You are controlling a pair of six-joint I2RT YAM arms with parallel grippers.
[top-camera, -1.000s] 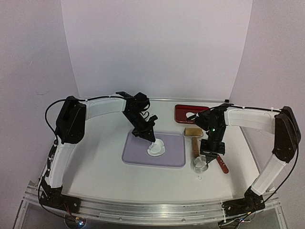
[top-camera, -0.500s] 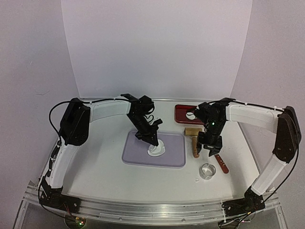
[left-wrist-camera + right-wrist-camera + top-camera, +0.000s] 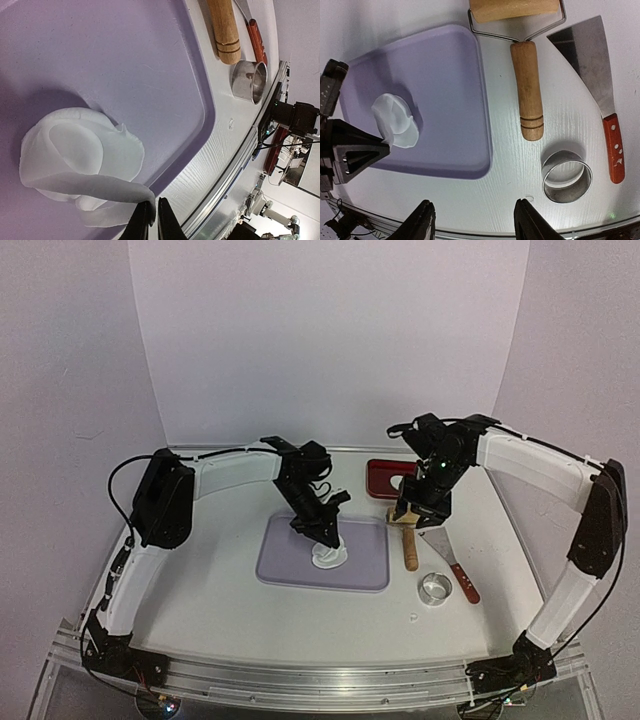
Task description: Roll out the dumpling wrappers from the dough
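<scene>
Dough [image 3: 75, 150] is lying folded at the middle of the purple mat [image 3: 125, 60], the left gripper [image 3: 150, 220] pinching its ragged edge. The right gripper [image 3: 472, 222] is hovering empty, jaws apart. Scraps are seemingly being gathered, so reaching toward the red tray comes next.

Soft, even light fills every view and leaves the purple tray [image 3: 285, 562] matte. On the tray, the dough [image 3: 80, 150] throws a diffuse dark shadow beside itself. Right of the tray, the metal ring cutter [image 3: 566, 161] and the spatula blade [image 3: 587, 55] carry dull grey reflections. Both wrist views bend the tray's edges, and focus softens past its near rim.
</scene>
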